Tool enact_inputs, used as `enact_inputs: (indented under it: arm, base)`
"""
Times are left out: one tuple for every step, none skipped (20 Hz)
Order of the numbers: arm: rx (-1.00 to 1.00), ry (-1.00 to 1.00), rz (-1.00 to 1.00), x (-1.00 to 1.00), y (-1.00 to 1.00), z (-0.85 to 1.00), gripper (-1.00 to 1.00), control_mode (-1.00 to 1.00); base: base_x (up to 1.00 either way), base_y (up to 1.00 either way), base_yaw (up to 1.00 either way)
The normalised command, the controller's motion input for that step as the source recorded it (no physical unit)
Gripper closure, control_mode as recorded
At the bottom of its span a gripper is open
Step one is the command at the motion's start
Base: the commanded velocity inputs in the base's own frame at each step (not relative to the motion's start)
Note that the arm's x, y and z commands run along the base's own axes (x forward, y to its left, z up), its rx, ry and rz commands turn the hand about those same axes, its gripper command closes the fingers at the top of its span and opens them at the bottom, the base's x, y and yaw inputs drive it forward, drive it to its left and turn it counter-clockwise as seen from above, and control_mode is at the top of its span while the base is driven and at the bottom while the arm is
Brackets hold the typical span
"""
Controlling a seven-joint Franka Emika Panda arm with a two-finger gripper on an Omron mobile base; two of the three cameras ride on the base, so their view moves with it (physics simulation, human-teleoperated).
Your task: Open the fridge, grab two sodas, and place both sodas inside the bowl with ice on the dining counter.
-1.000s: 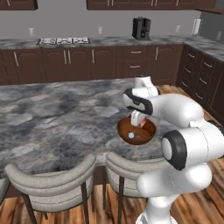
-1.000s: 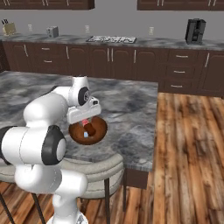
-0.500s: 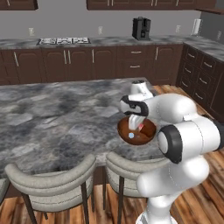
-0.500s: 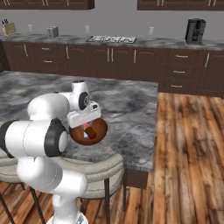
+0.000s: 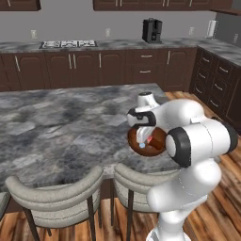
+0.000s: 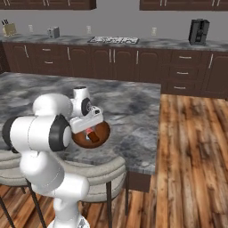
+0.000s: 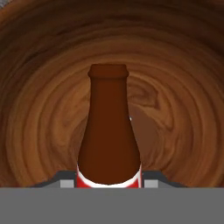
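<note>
Stools: two grey stools (image 5: 56,193) tucked under the bench (image 5: 56,127) edge, left of the arm.
Bowl (image 5: 157,149): one, on the bench's near edge; ice (image 5: 142,145) lump inside.
Tool (image 7: 109,186): clamped on one brown bottle (image 7: 109,131), inside the bowl.
Room: dark cabinets, coffee machine (image 5: 151,30), wood floor (image 6: 191,151).

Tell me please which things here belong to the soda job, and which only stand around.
Job: gripper, shut on the brown bottle; wooden bowl; ice lump; marbled dining counter.

Standing around: coffee machine; cooktop; two stools; knife block.
</note>
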Motion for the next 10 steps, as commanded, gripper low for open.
enact_inputs:
  arm:
    - [0.00, 0.01, 0.00, 0.33, 0.00, -0.16, 1.00, -1.00]
    - [0.00, 0.03, 0.01, 0.38, 0.00, -0.18, 1.00, -1.00]
    - [0.00, 0.04, 0.01, 0.40, 0.00, -0.17, 1.00, -1.00]
    - [0.00, 0.04, 0.02, 0.41, 0.00, -0.17, 1.00, -1.00]
    - [0.00, 0.04, 0.03, 0.39, 0.00, -0.18, 1.00, -1.00]
    - [0.00, 0.03, 0.03, 0.35, 0.00, -0.18, 1.00, -1.00]
    - [0.00, 0.03, 0.04, 0.33, 0.00, -0.19, 1.00, -1.00]
    - [0.00, 0.03, 0.04, 0.31, 0.00, -0.21, 1.00, -1.00]
    - [0.00, 0.03, 0.04, 0.28, 0.00, -0.21, 1.00, -1.00]
    - [0.00, 0.02, 0.04, 0.27, 0.00, -0.21, 1.00, -1.00]
  base:
    - [0.00, 0.00, 0.00]
    - [0.00, 0.00, 0.00]
    - [0.00, 0.00, 0.00]
    - [0.00, 0.00, 0.00]
    - [0.00, 0.00, 0.00]
    - [0.00, 0.00, 0.00]
    - [0.00, 0.00, 0.00]
    - [0.00, 0.00, 0.00]
    - [0.00, 0.00, 0.00]
    - [0.00, 0.00, 0.00]
